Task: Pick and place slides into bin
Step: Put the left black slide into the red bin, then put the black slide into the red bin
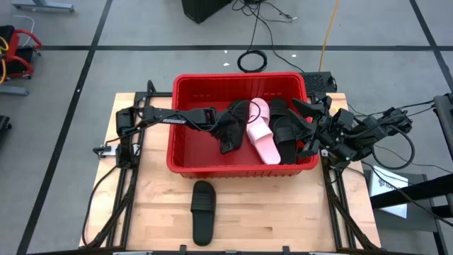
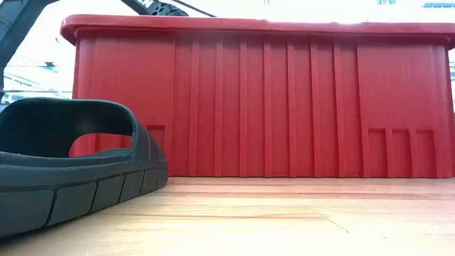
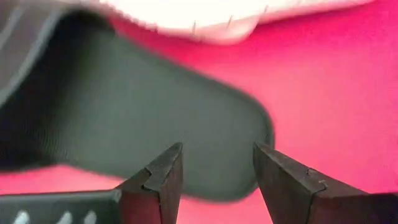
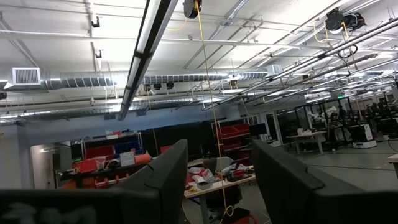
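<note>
The red bin [image 1: 185,157] stands mid-table; its near wall fills the low view [image 2: 284,107]. Inside it lie a pale pink slide [image 1: 262,134] and black slides [image 1: 284,129]. My left gripper [image 1: 228,142] reaches into the bin from the table's left. It is partly open, with its fingers [image 3: 163,180] just over a black slide [image 3: 155,112] on the bin's floor, the pink slide [image 3: 205,18] beyond it. I cannot see it touching the slide. Another black slide [image 1: 203,211] lies sole-down on the table in front of the bin [image 2: 71,163]. My right gripper [image 4: 217,162] is partly open and empty at the bin's right rim [image 1: 310,113].
The wooden table [image 1: 283,212] shows bare in front of the bin, right of the loose black slide. Cables [image 1: 253,60] and a dark box lie on the floor beyond the table's far edge. My right arm's cables [image 1: 396,134] hang off the right side.
</note>
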Controlling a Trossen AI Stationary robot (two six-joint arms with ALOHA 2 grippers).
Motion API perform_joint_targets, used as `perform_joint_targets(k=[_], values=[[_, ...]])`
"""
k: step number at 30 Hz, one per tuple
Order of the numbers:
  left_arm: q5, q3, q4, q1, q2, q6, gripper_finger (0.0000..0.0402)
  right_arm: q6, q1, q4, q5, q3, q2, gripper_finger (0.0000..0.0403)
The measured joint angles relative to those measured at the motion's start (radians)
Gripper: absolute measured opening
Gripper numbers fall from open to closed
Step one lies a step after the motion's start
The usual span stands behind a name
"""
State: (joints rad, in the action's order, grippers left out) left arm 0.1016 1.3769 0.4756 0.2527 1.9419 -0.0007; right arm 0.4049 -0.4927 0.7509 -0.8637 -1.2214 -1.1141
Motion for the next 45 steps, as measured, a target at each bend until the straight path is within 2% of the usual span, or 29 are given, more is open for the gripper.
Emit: perform_joint_targets(k=[6,9,13,19,25,30,33,39,45], values=[[-0.132,0.0,0.147,-0.001,0.004,0.026,0.0186,0.0,0.0,0.0,0.0,0.0,0.0,0.0169],[-0.121,0.0,0.147,-0.001,0.016,0.039,0.0186,0.0,0.0,0.0,0.0,0.0,0.0,0.0169],[-0.051,0.0,0.091,-0.01,0.047,0.034,0.0186,0.0,0.0,0.0,-0.002,0.0,0.0,0.0169],[-0.02,-0.001,0.055,-0.034,0.063,0.031,0.0186,0.0,0.0,0.0,-0.004,0.0,0.0,0.0169],[-0.037,0.0,0.097,-0.035,0.061,0.045,0.0186,-0.004,0.0,-0.001,-0.004,0.0,0.0,0.0169],[-0.15,0.0,0.182,-0.033,0.061,0.096,0.0186,-0.004,0.0,-0.002,-0.004,0.0,0.0,0.0169],[-0.143,0.0,0.221,-0.021,0.06,0.113,0.0186,-0.004,0.0,-0.008,-0.004,0.0,0.0,0.0169],[-0.102,-0.001,0.28,-0.015,-0.013,0.174,0.0186,-0.003,0.0,-0.014,-0.004,0.0,0.0,0.0169],[-0.102,-0.001,0.274,-0.012,-0.184,0.191,0.0186,-0.003,0.001,-0.024,-0.004,0.0,0.0,0.0169]])
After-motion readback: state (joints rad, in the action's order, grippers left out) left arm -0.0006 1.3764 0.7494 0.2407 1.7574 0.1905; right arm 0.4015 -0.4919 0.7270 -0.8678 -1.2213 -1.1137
